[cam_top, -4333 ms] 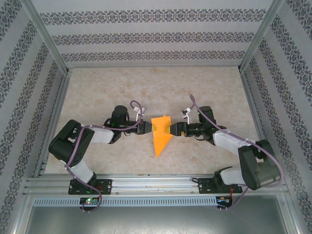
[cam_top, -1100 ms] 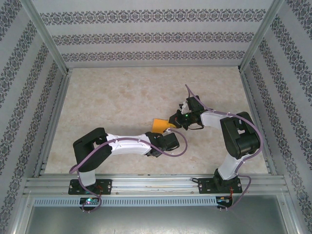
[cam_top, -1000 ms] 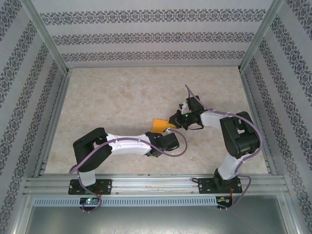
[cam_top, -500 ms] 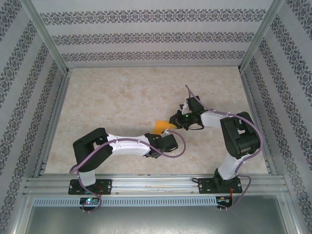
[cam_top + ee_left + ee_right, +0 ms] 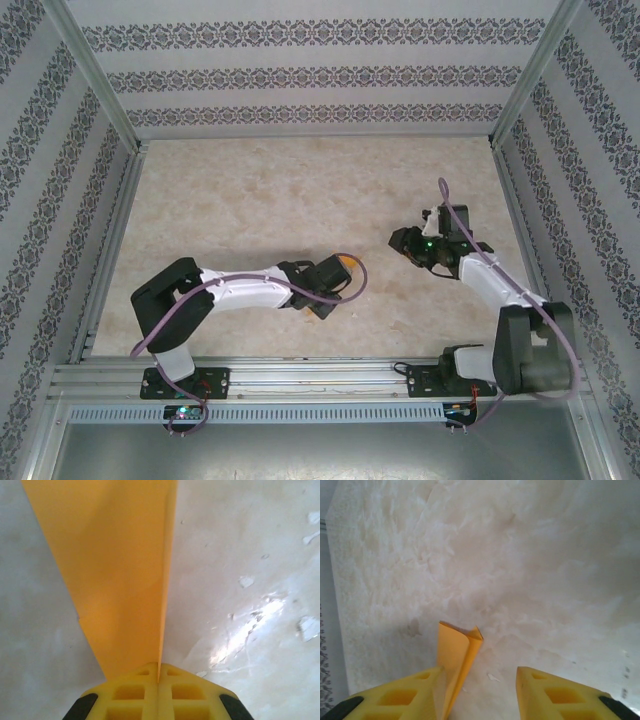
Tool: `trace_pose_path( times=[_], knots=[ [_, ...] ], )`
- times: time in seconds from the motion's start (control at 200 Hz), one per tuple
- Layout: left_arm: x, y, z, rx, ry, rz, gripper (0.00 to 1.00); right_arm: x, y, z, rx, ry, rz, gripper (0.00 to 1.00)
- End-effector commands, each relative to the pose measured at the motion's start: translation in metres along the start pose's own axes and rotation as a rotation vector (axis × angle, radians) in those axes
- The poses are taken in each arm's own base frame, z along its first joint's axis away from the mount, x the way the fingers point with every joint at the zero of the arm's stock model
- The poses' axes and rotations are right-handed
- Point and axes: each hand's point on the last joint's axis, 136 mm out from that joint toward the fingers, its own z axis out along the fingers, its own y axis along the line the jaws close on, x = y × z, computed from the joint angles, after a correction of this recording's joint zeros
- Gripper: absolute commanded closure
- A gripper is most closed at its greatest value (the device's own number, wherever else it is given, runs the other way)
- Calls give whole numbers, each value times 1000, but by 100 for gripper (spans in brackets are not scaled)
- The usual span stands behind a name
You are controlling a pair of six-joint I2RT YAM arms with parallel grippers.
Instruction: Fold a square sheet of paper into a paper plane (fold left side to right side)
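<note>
Two hands are parting: right hand (image 5: 402, 241) is backing off with jaws apart, having let go, while left hand (image 5: 159, 679) is staying clamped on the folded paper (image 5: 120, 565) low over the near surface (image 5: 250, 200), likely carrying it alone.

The left arm (image 5: 245, 290) and the right arm (image 5: 495, 285) are built of white link shells joined by black joint housings, and each is bolted to a black base plate (image 5: 185, 383). A purple cable (image 5: 355, 285) is looped along each. The left pincer (image 5: 159, 672) and right pincer (image 5: 479, 671) are fitted with yellow fingers (image 5: 545, 695), moulded with square hollows and backed in black.
</note>
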Motion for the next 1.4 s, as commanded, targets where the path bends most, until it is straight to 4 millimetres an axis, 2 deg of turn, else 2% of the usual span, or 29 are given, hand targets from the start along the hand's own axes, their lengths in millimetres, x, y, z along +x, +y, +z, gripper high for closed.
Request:
trace_pose_path(
  times=[0.0, 0.235, 0.53, 0.704, 1.009, 1.394],
  knots=[
    [-7, -18, -3, 201, 11, -107, 100, 14, -12, -4, 25, 9, -64, 56],
    [-26, -33, -5, 464, 2, -266, 100, 28, -6, -2, -57, 26, -92, 55],
    [-44, -35, 1, 663, -58, -461, 100, 47, 2, 12, -98, 79, -114, 54],
    [-47, -36, 8, 722, -73, -523, 100, 51, 0, 14, -83, 57, -104, 52],
    [-53, -31, 15, 824, -129, -641, 100, 59, 9, 24, -134, 50, -70, 52],
    [-60, -25, 12, 893, -187, -692, 100, 63, 19, 43, -142, 66, -71, 51]
  ],
)
